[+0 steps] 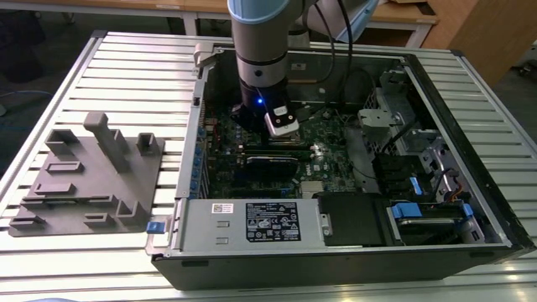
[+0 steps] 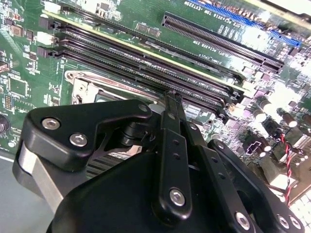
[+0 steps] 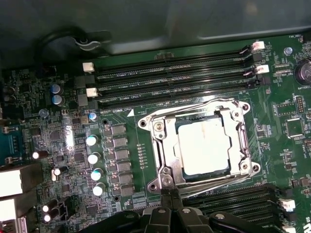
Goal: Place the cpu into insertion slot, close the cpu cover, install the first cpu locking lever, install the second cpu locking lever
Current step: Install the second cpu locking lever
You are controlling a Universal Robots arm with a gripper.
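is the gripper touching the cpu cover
Cannot tell. In the first wrist view the gripper tips sit right at the edge of the cpu cover, but no contact or gap shows plainly.

A ribbed metal table (image 1: 126, 69) is seen carrying the scene in the exterior view, its slats running across from edge to edge and being lit evenly from above. Behind it, a wooden desk (image 1: 126, 6) on white legs is shown along the far side, with dark floor (image 1: 34, 44) lying beneath it. At the exterior view's right, a brown wooden cabinet (image 1: 478, 31) is standing by grey floor (image 1: 516, 94). On the table, toward the exterior view's left, a grey moulded fixture (image 1: 88, 179) with upright posts is resting. Light is being reflected off the near slats.
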